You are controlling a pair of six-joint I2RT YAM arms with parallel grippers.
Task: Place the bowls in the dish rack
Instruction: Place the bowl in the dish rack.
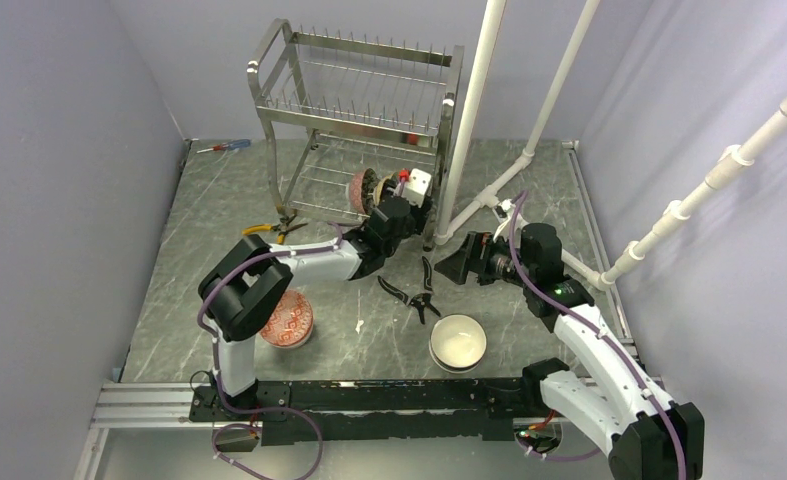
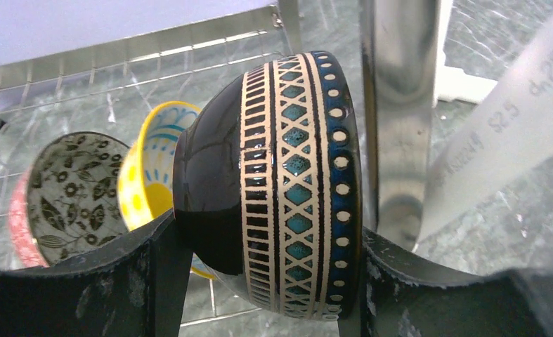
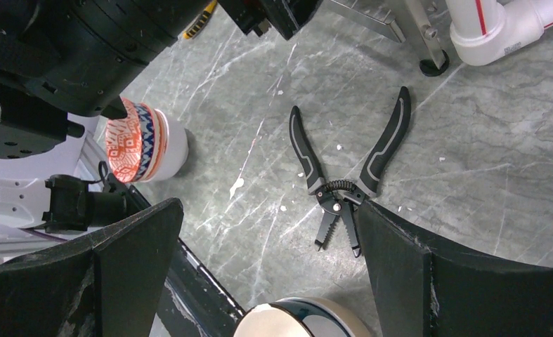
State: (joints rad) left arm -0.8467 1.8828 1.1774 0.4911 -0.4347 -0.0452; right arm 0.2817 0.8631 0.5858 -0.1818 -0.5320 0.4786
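My left gripper (image 1: 397, 200) reaches into the lower tier of the steel dish rack (image 1: 359, 100). It is shut on a black bowl with tan and teal bands (image 2: 287, 175), held on edge between its fingers (image 2: 157, 281). Behind it in the rack stand a yellow-centred bowl (image 2: 150, 168) and a floral bowl with a red outside (image 2: 69, 189), which also shows in the top view (image 1: 361, 190). A red-patterned bowl (image 1: 287, 318) and a white-tan bowl (image 1: 458, 342) sit on the table. My right gripper (image 1: 459, 262) is open and empty above the table, near the black pliers.
Black pliers (image 1: 409, 292) lie between the arms and show in the right wrist view (image 3: 343, 175). Yellow-handled pliers (image 1: 269, 230) lie by the rack's left leg. A screwdriver (image 1: 224, 147) lies at the far left. White pipes (image 1: 489, 90) stand right of the rack, close to its steel leg (image 2: 396, 105).
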